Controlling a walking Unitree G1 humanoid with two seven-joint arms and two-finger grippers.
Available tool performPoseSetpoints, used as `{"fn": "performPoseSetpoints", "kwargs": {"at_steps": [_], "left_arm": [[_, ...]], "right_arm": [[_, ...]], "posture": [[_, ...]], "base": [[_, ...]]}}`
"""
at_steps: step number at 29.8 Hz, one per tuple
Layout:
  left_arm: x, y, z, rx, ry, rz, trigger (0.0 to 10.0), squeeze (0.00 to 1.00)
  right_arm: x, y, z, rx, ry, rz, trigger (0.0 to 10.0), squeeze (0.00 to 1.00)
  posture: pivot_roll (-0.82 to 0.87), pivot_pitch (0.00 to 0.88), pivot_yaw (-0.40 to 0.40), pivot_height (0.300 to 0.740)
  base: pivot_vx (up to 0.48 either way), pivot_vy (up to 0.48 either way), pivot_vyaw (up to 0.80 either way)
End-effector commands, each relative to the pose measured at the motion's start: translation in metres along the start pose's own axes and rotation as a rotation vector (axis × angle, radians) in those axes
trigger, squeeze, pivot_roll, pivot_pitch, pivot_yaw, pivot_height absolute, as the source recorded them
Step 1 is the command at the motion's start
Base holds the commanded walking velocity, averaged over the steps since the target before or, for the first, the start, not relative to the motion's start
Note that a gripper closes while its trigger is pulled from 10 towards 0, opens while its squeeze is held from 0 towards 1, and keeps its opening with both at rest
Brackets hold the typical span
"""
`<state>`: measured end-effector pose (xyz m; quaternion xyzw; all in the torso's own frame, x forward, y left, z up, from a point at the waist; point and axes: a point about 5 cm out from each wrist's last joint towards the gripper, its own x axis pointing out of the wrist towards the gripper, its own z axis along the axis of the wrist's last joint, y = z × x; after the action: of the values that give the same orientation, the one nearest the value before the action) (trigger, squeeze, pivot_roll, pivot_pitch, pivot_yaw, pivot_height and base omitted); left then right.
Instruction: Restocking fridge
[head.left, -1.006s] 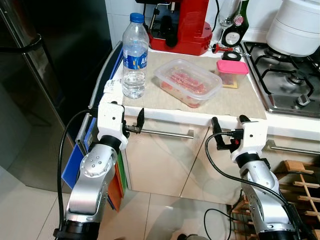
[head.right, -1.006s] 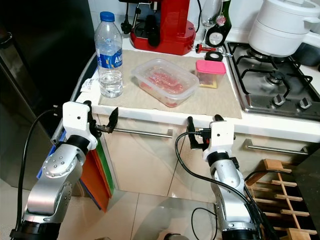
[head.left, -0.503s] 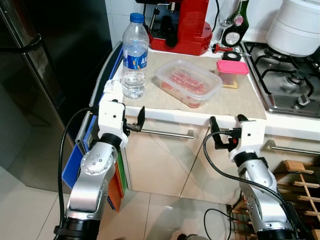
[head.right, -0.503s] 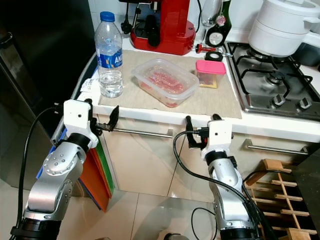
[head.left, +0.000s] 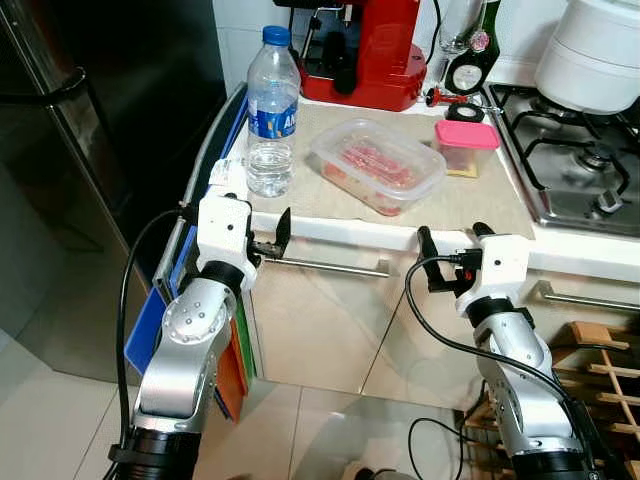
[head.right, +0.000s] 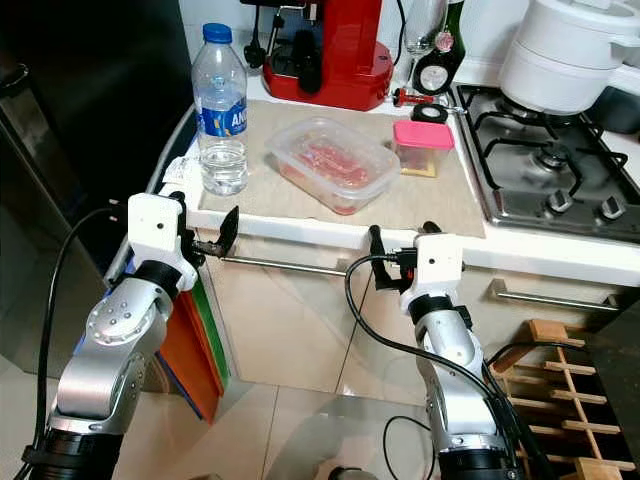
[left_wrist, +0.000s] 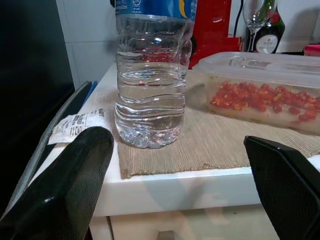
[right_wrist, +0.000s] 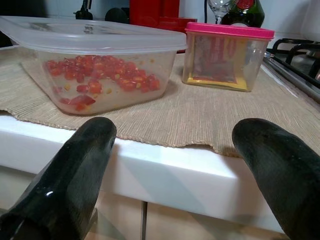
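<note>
Both grippers higher, nearer counter (head.left: 400, 232)

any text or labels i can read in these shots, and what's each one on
"AN": the visible start of white letters on the blue label of the water bottle; the rest wraps out of sight.
Paper tag beside the bottle's base: printed lines, too small to read.
Dark bottle by the red coffee machine: round label, blurred, unreadable.
Pink-lidded container: no text legible.

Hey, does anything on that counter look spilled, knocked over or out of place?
Nothing stands out. The water bottle stands upright and capped, the clear container and pink-lidded tub sit lidded on the woven mat, with no spill visible.
</note>
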<state>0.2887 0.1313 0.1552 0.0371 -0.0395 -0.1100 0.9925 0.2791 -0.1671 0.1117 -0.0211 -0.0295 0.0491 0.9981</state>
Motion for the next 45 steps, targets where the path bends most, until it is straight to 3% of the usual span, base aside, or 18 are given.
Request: {"fn": "performPoseSetpoints", "kwargs": {"at_steps": [1, 15, 45], "left_arm": [[0.0023, -0.0016, -0.0003, 0.002, 0.002, -0.012, 10.0, 0.0], [0.004, -0.0033, 0.0008, -0.004, -0.002, -0.018, 10.0, 0.0], [0.0064, -0.0045, 0.0008, 0.031, -0.001, -0.019, 10.0, 0.0]], "right_arm": [[0.0005, -0.0056, 0.0025, 0.0, -0.002, -0.017, 10.0, 0.0], [-0.0005, -0.0065, 0.0007, -0.005, 0.004, -0.015, 10.0, 0.0], [0.0001, -0.0033, -0.0005, -0.007, 0.004, -0.006, 10.0, 0.0]], "posture": [[-0.01, 0.0, -0.033, 0.74], [-0.02, 0.0, -0.034, 0.74], [-0.02, 0.005, -0.029, 0.74]], "base": [[0.0, 0.0, 0.0], [0.0, 0.0, 0.0], [-0.314, 0.0, 0.0]]}}
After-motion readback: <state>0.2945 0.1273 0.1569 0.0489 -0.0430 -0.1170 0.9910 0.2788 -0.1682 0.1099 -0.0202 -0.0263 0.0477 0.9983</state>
